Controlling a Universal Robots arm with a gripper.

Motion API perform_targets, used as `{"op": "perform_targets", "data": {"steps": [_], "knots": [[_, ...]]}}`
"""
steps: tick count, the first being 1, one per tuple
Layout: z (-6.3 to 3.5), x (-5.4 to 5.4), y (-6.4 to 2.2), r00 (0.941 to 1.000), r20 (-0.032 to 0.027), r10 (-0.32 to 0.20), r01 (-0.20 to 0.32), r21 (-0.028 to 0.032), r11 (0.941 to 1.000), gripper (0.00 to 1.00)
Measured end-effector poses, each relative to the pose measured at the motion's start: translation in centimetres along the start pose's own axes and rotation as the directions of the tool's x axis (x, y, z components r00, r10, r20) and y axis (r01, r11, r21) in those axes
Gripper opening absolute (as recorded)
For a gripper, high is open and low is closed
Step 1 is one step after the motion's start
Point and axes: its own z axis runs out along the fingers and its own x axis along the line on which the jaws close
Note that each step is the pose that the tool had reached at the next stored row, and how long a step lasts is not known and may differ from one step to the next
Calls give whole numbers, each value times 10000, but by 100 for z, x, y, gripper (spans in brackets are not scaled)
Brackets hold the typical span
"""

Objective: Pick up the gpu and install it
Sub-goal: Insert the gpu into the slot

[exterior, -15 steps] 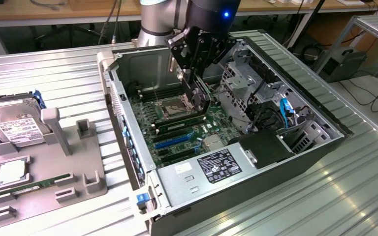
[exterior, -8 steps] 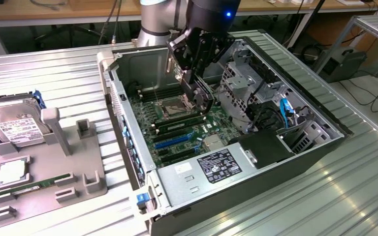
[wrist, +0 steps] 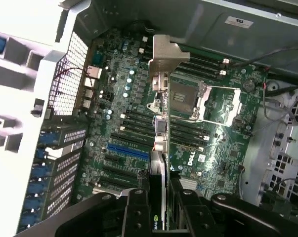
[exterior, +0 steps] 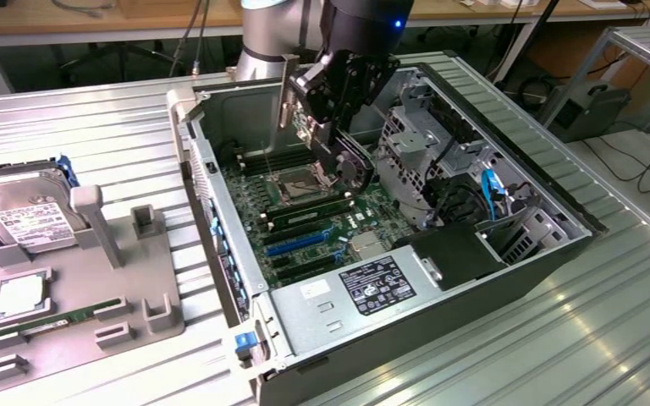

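Black and flat, the rectangular gpu card [wrist: 159, 131] with silvery bracket is clamped edge-on between the jaws above the green motherboard [wrist: 116, 98] inside the open grey computer case [exterior: 240, 110]. In the exterior view the blue slot [exterior: 294, 243] lies toward seven o'clock of the card; a tilted card could be jammed against it.

A white Dell logo [wrist: 194, 159] is printed on the green motherboard [wrist: 114, 113], near the processor socket [wrist: 186, 98]. An Nvidia eye mark [wrist: 156, 222], followed by the letters "nvi", is carried on the black edge of the gpu [wrist: 158, 168]. In the exterior view, a black label [exterior: 377, 285] with white print and approval marks is fixed on the power supply [exterior: 302, 298], at about five o'clock from the socket; its lines cannot be read. Nothing can be read on the white label [exterior: 28, 224] of the hard drive [exterior: 9, 190], at nine o'clock, nor on the white sticker [wrist: 236, 20] on the case wall [wrist: 198, 19].
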Motion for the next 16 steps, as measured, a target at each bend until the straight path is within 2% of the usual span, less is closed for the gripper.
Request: {"op": "perform_targets", "data": {"steps": [3, 4, 7, 9, 10, 11, 12, 14, 15, 16], "knots": [[1, 0, 0, 9984, 12, -569, 569, 14, 9984, 27], [2, 0, 0, 9958, 20, -916, 916, 25, 9958, 27], [25, 0, -1, 9799, 49, -1995, 1995, 65, 9799, 27], [58, 0, -2, 9632, 22, -2687, 2687, 68, 9632, 27], [77, 0, -3, 9525, 5, -3047, 3046, 68, 9524, 27], [115, -1, -5, 9275, -25, -3739, 3739, 64, 9275, 27], [138, -1, -5, 9065, -46, -4222, 4222, 60, 9065, 27], [189, -1, -8, 8469, -91, -5317, 5318, 45, 8469, 27], [211, -1, -9, 8134, -114, -5815, 5816, 36, 8135, 27], [229, -1, -9, 7840, -131, -6207, 6207, 27, 7840, 27]]}}
